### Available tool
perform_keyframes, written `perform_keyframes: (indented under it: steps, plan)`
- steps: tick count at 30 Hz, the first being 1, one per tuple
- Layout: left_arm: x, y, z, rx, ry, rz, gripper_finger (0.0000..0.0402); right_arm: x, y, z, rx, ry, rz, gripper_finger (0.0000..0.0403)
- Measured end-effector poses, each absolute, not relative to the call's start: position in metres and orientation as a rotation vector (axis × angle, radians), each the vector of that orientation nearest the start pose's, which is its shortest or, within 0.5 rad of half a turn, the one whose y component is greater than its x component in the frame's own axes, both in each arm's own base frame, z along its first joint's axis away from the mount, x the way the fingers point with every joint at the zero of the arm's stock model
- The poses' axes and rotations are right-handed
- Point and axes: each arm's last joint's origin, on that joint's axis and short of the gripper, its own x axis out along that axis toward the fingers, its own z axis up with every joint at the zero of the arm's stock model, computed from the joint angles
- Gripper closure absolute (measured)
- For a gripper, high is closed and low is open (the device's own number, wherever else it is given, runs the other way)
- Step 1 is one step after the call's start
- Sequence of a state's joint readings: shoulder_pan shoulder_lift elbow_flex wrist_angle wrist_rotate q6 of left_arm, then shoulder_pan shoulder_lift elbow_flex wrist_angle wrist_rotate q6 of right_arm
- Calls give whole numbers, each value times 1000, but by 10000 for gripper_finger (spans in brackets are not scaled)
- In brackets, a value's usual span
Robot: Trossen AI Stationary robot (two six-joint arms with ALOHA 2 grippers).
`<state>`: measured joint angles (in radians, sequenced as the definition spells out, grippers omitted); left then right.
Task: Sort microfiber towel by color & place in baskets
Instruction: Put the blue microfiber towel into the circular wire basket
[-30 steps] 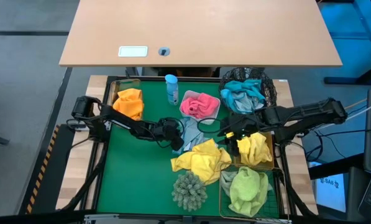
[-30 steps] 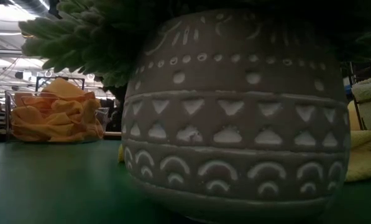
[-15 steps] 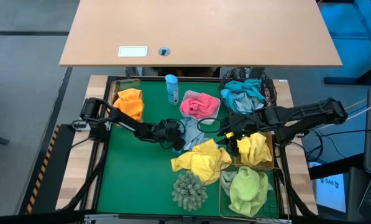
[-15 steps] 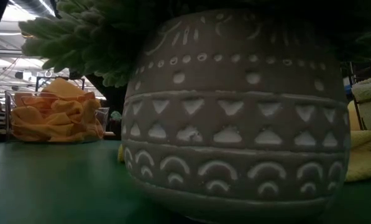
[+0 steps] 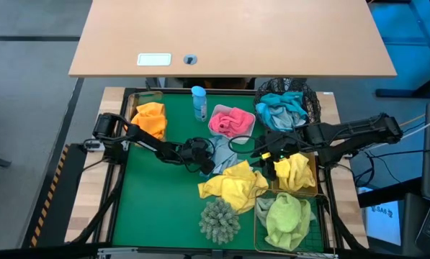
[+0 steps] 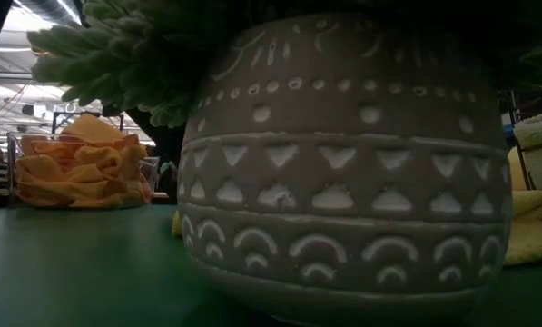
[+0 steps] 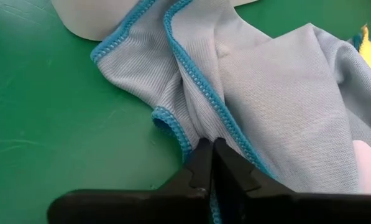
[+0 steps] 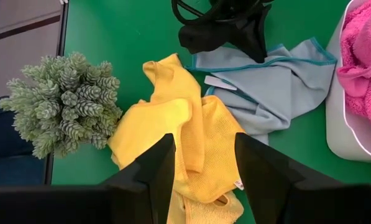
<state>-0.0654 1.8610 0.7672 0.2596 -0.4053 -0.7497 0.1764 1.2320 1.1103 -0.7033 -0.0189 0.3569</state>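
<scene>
With its fingers pinched on the grey towel's (image 7: 266, 112) blue hem, the left gripper (image 7: 208, 163) should lift straight up — slowly — clear of the yellow towels (image 5: 233, 183).

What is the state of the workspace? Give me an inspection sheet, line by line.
Surface: green mat, bare at the left.
Job's things: grey towel and yellow towel loose on the mat; orange, pink, teal, yellow and pale green towels in baskets.
Clutter: blue bottle; potted shaggy plant.
Grippers: left gripper shut on the grey towel's blue edge; right gripper open above the yellow towel.
Cables: black loops by the pink tub.
Surroundings: wooden desk behind.
</scene>
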Motion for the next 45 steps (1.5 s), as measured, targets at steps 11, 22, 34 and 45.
perform_keyframes:
  steps: [11,22,34,45]
  plan:
    - [337,-14,110,-555,521,427,401,244,44,311,266,843,25,235]
    - [347,-17,142,-542,375,289,401,267,48,295,242,854,31,235]
    - [368,-22,175,-485,256,165,401,296,49,276,12,798,-17,235]
    - [377,-27,192,-454,196,132,402,299,48,268,-33,836,-45,235]
